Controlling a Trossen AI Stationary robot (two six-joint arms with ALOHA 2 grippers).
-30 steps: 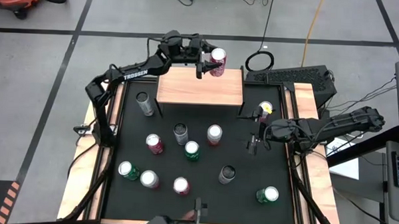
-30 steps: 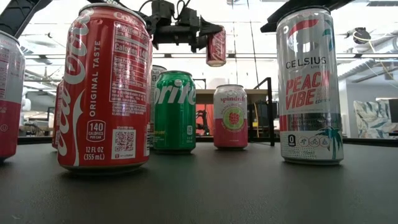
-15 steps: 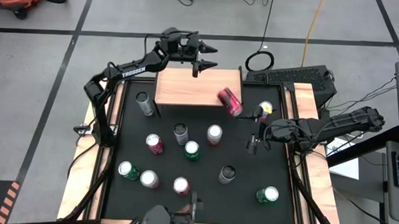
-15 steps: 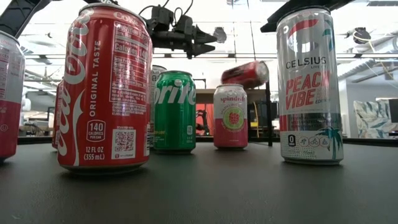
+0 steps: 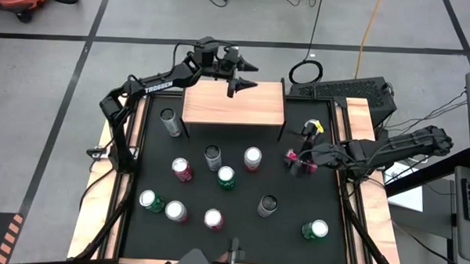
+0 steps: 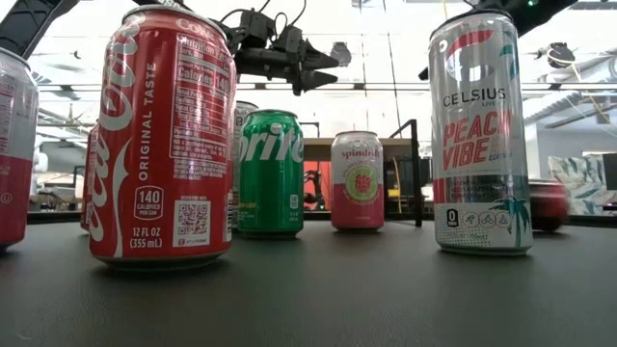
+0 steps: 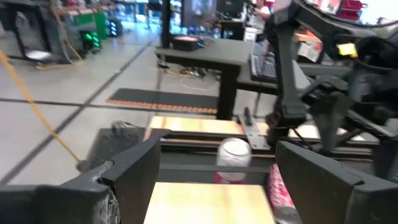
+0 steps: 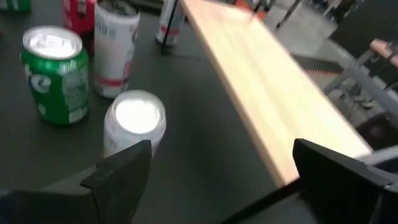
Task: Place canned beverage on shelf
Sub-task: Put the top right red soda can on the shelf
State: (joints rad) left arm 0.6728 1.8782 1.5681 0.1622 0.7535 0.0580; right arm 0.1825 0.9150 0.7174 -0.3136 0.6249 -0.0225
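Note:
The shelf (image 5: pixel 234 103) is a light wood top on thin black legs at the far middle of the black mat (image 5: pixel 241 191), and nothing stands on it. My left gripper (image 5: pixel 242 76) hovers open above the shelf's far edge, level, holding nothing; it also shows in the low view (image 6: pixel 323 69). A dark pink can (image 5: pixel 290 156) lies on its side on the mat off the shelf's right near corner, seen low at the right in the low view (image 6: pixel 548 204). My right gripper (image 5: pixel 300 163) is open right beside it. My right gripper stands close against the fallen pink can. Whether a finger touches it, I cannot tell: the right wrist view shows no can between the fingers.
Several cans stand upright on the mat, among them a white-topped one (image 8: pixel 134 121) and a green one (image 8: pixel 56 78) ahead of my right gripper. Another can (image 5: pixel 312 128) stands right of the shelf. A Coca-Cola can (image 6: pixel 164 135) and a green can (image 6: pixel 479 135) stand nearest the near edge.
My left gripper has opened and let go of the pink can above the shelf's far right. The can tipped over, tumbled across the shelf's right near corner, dropped off and came to lie on the mat beside my right gripper.

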